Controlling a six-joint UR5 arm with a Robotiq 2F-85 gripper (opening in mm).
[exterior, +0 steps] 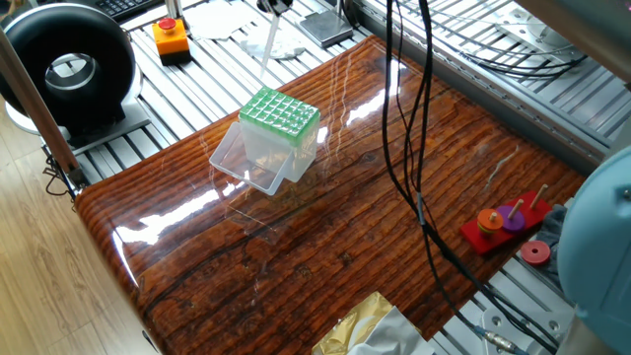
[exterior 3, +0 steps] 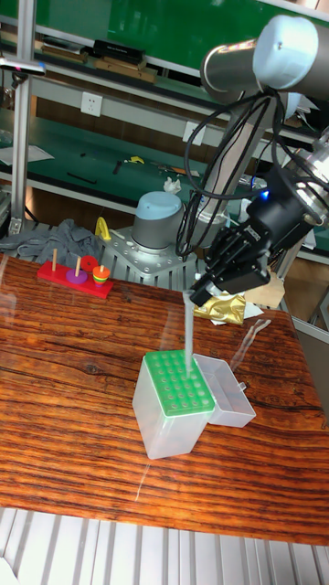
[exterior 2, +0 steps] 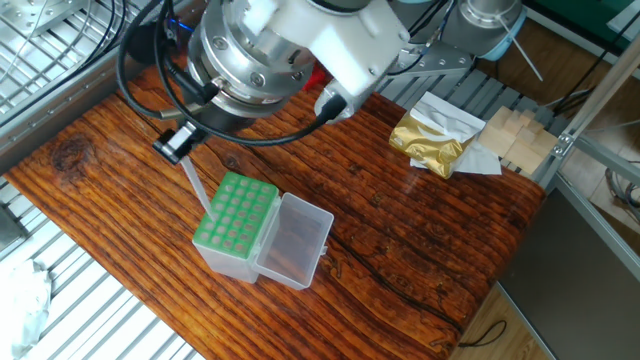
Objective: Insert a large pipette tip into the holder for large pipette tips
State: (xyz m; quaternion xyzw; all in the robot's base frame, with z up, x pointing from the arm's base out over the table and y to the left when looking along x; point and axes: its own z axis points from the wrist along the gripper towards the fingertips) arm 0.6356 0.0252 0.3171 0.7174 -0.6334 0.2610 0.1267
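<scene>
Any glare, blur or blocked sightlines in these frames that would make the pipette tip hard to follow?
One fixed view: white glare streaks on the table; the large pipette tip looks faint, the gripper is cropped.
The other fixed view: the jaws are in sight; tip readable.
Tall fixed view: sharpest, tip clear against the holder.
</scene>
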